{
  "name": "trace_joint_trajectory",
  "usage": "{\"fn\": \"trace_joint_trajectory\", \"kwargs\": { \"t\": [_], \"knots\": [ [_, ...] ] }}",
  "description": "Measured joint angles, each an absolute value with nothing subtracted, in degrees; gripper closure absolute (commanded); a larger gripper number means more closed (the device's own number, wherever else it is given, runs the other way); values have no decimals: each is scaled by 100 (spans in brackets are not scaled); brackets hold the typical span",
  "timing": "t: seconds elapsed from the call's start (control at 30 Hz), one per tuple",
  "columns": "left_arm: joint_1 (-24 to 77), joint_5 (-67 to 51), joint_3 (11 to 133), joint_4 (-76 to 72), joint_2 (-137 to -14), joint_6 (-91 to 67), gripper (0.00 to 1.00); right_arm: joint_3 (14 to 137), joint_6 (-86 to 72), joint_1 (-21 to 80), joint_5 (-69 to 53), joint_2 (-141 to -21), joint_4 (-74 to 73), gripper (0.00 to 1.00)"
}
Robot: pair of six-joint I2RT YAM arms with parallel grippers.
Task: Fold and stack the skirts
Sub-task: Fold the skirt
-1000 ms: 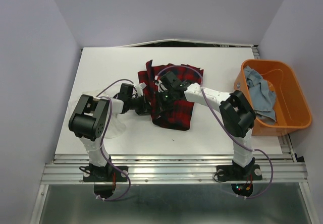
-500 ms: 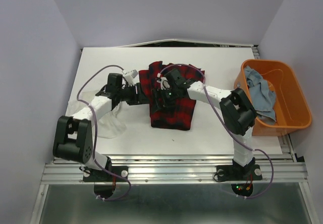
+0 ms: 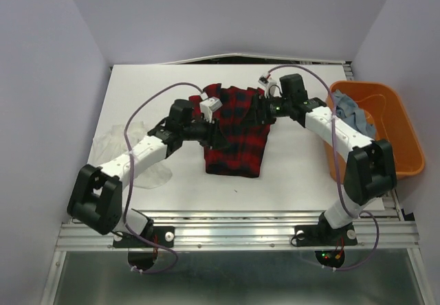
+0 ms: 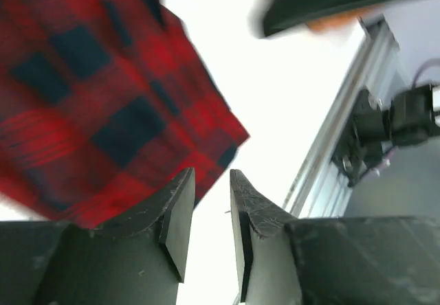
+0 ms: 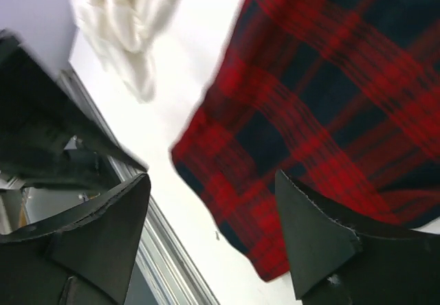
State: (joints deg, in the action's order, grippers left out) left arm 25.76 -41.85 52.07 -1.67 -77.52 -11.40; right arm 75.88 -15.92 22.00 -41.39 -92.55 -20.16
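The red-and-black plaid skirt [image 3: 234, 140] lies folded into a rough rectangle in the middle of the white table [image 3: 295, 174]. My left gripper [image 3: 208, 128] hovers at the skirt's left edge. In the left wrist view its tips [image 4: 212, 181] stand a little apart with nothing between them, plaid [image 4: 103, 92] beyond. My right gripper [image 3: 264, 110] is over the skirt's middle; it [image 5: 213, 181] stands wide open and empty above the plaid [image 5: 323, 113]. The thin white skirt [image 3: 113, 141] lies crumpled at the left under my left arm. The denim skirt [image 3: 350, 107] sits in the tub.
An orange plastic tub [image 3: 399, 106] stands at the table's right edge, beside my right forearm. The white skirt [image 5: 130, 16] shows blurred in the right wrist view. A metal rail [image 3: 234, 216] runs along the near edge. Walls close the back and both sides.
Both grippers have opened and let go of the plaid skirt. The right gripper rose and moved back and to the right over the skirt. The left arm stretched out toward the skirt's left edge.
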Motion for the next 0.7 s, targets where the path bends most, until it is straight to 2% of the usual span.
{"fn": "trace_joint_trajectory", "kwargs": {
  "t": [0.07, 0.17, 0.23, 0.4, 0.5, 0.7],
  "knots": [
    [2858, -4182, 5207, -333, -8040, -1240, 72, 7290, -1577, 2071, -4141, -9426, -2023, 25],
    [3061, -4187, 5214, -467, -8761, -1347, 74, 6917, -1579, 2075, -4174, -9843, -2051, 27],
    [2963, -4143, 5205, -425, -9297, -1387, 79, 6716, -1577, 2082, -4187, -10086, -2071, 28],
    [2303, -4086, 5164, -64, -10099, -1367, 82, 6416, -1509, 2027, -4160, -10608, -1977, 30],
    [2045, -4038, 5238, 183, -10108, -1240, 81, 6379, -1479, 1894, -4213, -10805, -1859, 30],
    [2036, -3944, 5774, 709, -9861, -674, 71, 6427, -1413, 1833, -4399, -10803, -1846, 29]
  ]
}}
